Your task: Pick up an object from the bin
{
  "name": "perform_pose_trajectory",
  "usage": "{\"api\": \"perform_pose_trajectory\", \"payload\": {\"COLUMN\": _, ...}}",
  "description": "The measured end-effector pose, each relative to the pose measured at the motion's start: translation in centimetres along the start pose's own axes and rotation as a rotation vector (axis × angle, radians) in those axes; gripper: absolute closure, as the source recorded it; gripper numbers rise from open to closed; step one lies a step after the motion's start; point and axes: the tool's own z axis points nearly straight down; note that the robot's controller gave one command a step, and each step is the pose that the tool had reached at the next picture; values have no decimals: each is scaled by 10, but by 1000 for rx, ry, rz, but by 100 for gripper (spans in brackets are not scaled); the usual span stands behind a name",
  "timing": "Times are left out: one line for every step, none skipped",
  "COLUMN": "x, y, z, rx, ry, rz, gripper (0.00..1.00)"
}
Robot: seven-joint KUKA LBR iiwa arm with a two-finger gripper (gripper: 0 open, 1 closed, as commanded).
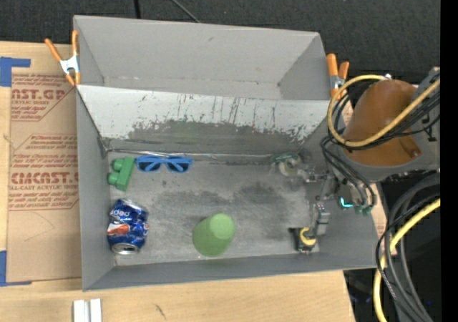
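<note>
low, pincer (308,236), scuffed metal bin (236,195)

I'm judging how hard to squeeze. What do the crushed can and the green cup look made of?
The can looks like thin painted metal, probably aluminium: it is dented, with a shiny silver rim. The green cup looks like matte plastic, possibly foam: even colour, no glare.

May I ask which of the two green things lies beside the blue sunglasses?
The green block, left of them; the green cup sits apart near the front.
</note>
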Motion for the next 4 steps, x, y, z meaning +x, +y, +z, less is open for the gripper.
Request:
{"api": "perform_pose_trajectory", "payload": {"x": 22, "y": -40, "z": 58, "rx": -4, "ry": -5, "rz": -551, "gripper": 0}}
{"api": "perform_pose_trajectory", "payload": {"x": 25, "y": -19, "z": 61, "rx": 7, "ry": -20, "rz": -572, "gripper": 0}}
{"api": "perform_pose_trajectory", "payload": {"x": 27, "y": -10, "z": 62, "rx": 3, "ry": -13, "rz": -902, "gripper": 0}}
{"api": "perform_pose_trajectory", "payload": {"x": 26, "y": -11, "z": 60, "rx": 6, "ry": -14, "rz": -902, "gripper": 100}}
